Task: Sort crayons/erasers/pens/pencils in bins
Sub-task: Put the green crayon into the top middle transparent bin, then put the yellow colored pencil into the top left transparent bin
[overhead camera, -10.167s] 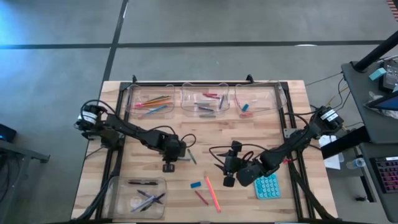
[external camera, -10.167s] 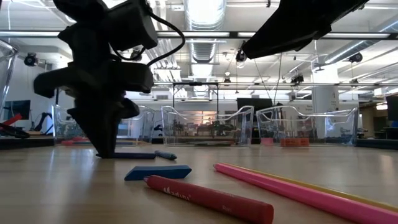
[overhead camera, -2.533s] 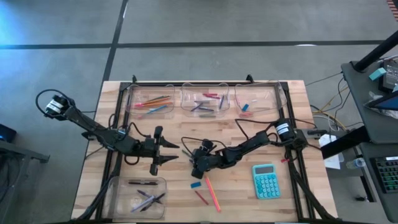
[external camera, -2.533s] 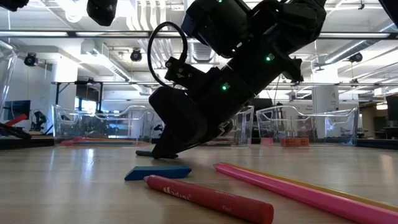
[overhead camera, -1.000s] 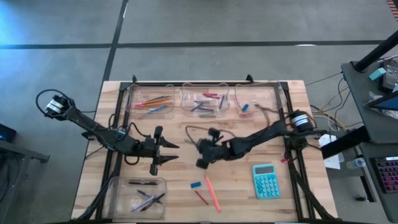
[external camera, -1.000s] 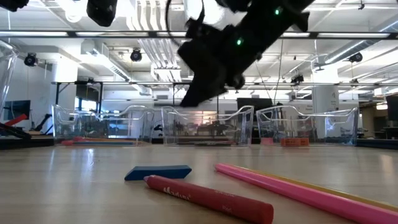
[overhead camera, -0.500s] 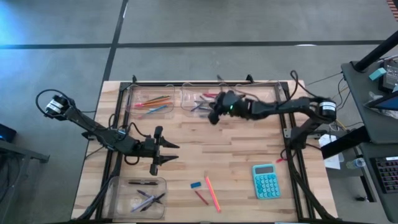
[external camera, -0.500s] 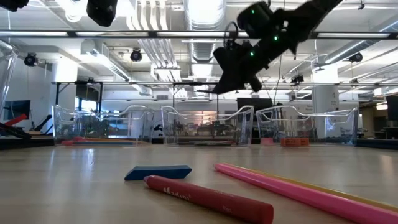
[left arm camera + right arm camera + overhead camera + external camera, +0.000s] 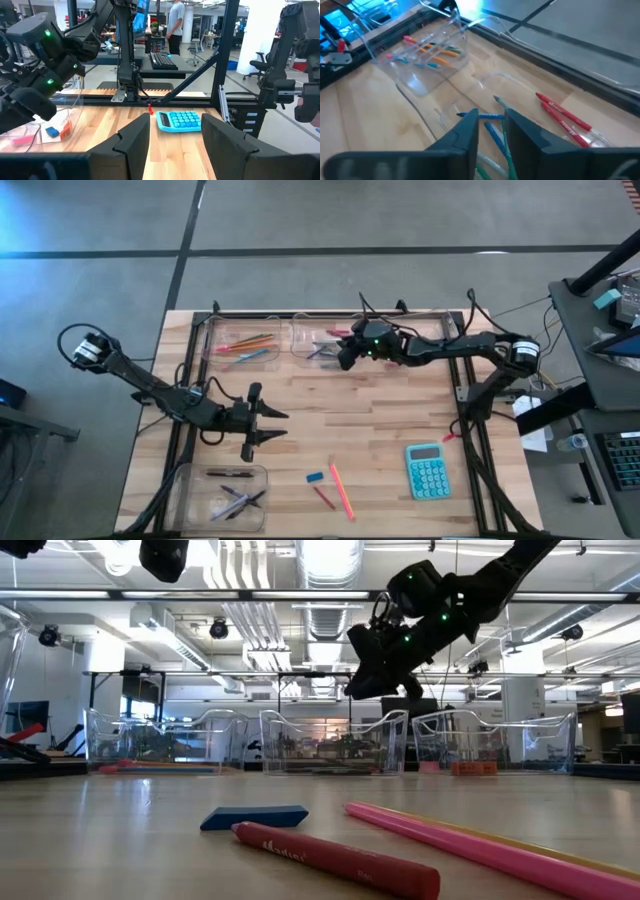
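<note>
My right gripper [image 9: 342, 360] hangs open over the middle far bin [image 9: 322, 332], which holds crayons, two of them red [image 9: 564, 119]. In its wrist view a blue crayon [image 9: 487, 116] lies across the gap just past the fingertips [image 9: 491, 122]. I cannot tell whether it touches them. My left gripper [image 9: 278, 424] waits open and level at the table's left middle, holding nothing. A blue eraser [image 9: 315, 477], a red crayon [image 9: 322, 497] and a pink pencil [image 9: 342, 491] lie flat on the table near its front edge.
The far left bin [image 9: 243, 340] holds pencils, the far right bin [image 9: 410, 340] erasers, and the near left bin [image 9: 222, 492] pens. A teal calculator [image 9: 428, 471] lies at the near right. Black frame rails run along the table's sides.
My right gripper has swung from the table's middle toward the far edge, rising a little and rolling, and now hangs over the middle far bin. Its fingers, one point in the low view half a second ago, now stand apart: it has opened.
</note>
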`<act>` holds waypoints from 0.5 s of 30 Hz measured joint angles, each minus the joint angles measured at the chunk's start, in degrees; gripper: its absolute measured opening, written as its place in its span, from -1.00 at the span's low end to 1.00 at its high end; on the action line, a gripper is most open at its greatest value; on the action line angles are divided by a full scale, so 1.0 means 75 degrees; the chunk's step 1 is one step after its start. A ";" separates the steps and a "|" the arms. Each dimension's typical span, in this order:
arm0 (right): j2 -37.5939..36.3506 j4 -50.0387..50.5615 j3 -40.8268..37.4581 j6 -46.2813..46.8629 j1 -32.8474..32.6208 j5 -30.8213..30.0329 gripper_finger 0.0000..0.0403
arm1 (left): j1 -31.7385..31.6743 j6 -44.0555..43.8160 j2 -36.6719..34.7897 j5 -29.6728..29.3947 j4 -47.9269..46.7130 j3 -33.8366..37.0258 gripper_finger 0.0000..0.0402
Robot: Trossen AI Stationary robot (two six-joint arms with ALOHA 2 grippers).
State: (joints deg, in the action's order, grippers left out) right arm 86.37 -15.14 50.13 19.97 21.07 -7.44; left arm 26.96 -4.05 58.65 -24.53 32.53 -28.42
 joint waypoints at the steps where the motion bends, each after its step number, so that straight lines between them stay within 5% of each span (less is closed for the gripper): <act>1: -0.0003 0.0044 0.0053 0.0000 -0.0012 0.0005 -0.50 | 0.0000 0.0000 0.0000 0.0000 0.0000 0.0000 -0.19; 10: -0.0108 0.1254 0.0682 -0.0180 -0.0881 0.1915 -0.18 | 0.0000 0.0000 0.0000 0.0000 -0.0003 0.0000 -0.19; 15: -0.0099 0.1974 0.0647 -0.0024 -0.2195 0.2049 -0.17 | 0.0000 0.0000 0.0000 0.0000 -0.0003 0.0000 -0.19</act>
State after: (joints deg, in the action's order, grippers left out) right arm 85.62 -0.34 54.98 19.79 4.61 7.92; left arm 26.96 -4.05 58.65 -24.53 32.51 -28.42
